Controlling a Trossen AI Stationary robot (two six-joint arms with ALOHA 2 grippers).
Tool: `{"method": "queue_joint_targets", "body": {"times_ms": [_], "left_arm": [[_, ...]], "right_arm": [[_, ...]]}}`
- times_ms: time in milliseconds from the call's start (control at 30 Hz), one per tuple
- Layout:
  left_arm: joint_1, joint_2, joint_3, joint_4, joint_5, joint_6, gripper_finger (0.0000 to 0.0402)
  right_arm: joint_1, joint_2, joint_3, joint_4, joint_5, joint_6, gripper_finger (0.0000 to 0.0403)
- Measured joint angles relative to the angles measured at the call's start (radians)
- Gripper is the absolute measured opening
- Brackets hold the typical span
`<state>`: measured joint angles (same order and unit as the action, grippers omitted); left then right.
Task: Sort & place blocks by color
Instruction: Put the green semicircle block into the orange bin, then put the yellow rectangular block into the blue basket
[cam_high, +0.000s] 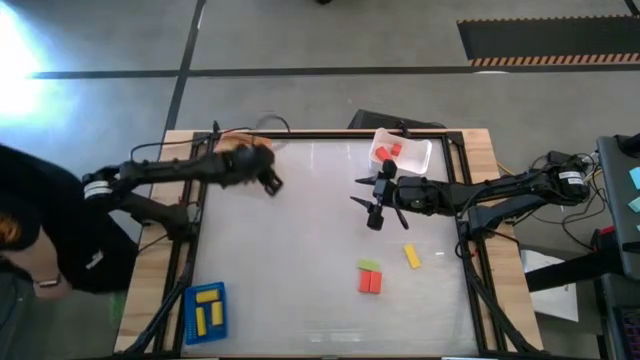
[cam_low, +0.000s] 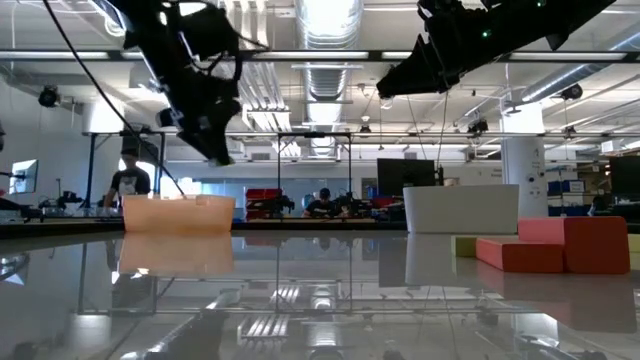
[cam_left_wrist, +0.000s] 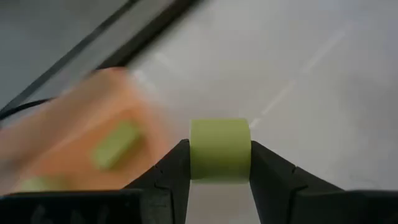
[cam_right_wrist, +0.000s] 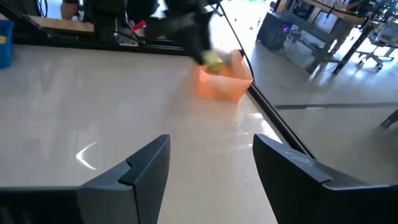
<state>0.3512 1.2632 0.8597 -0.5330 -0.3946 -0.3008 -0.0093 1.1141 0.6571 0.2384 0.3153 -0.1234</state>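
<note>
A grey floor (cam_high: 330, 90) surrounded the table (cam_high: 320, 290); ceiling ducts (cam_low: 330, 75) and strip lights (cam_low: 330, 15) hung above it.

The left tool (cam_left_wrist: 219, 177) is dark, and the block (cam_left_wrist: 219, 151) clamped between its fingers is light green. Just beside that tool sits an orange tray (cam_left_wrist: 74, 143) with light green blocks (cam_left_wrist: 115, 144) inside. The right tool (cam_high: 376, 196) is dark too — black against the pale, glossy grey bench (cam_high: 300, 250), which has a light wooden border. Behind the right tool stands a white tray (cam_high: 415, 157) with red blocks (cam_high: 389, 150) in it. On the bench ahead of it lie a yellow block (cam_high: 412, 256), a light green block (cam_high: 369, 265) and two red blocks (cam_high: 370, 282). Far from both tools, a blue tray (cam_high: 191, 318) holds yellow blocks (cam_high: 209, 307). The floor (cam_high: 300, 40) is grey with dark lines and a black mat (cam_high: 545, 38) edged in an orange-and-white stripe.
</note>
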Motion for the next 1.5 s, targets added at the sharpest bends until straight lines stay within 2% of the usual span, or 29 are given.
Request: {"method": "queue_joint_targets", "body": {"times_ms": [267,500,600,767,867,1233,1500], "left_arm": [[0.319,0.038,-0.002,0.011,0.002,0.076,0.0112],[0.435,0.144,-0.002,0.013,0.004,0.099,0.0112],[0.438,0.178,-0.002,0.015,0.006,0.099,0.0115],[0.439,0.196,-0.002,0.025,0.007,0.099,0.0181],[0.439,0.19,-0.002,0.034,0.001,0.098,0.0201],[0.38,0.081,-0.002,0.027,0.0,0.098,0.0209],[0.183,-0.069,-0.002,0.097,0.0,0.098,0.021]], "right_arm": [[0.0,0.0,0.0,0.005,0.0,-0.009,0.0209],[0.0,0.0,0.0,0.004,0.0,-0.008,0.0207],[0.0,0.0,0.0,0.001,0.0,-0.008,0.0207],[0.0,0.0,-0.003,0.001,0.0,-0.008,0.0207],[0.0,0.0,-0.003,0.001,0.0,0.004,0.0207],[0.002,0.0,0.002,-0.075,-0.005,0.141,0.0208],[0.002,0.0,0.046,-0.227,-0.034,0.221,0.0208]]}}
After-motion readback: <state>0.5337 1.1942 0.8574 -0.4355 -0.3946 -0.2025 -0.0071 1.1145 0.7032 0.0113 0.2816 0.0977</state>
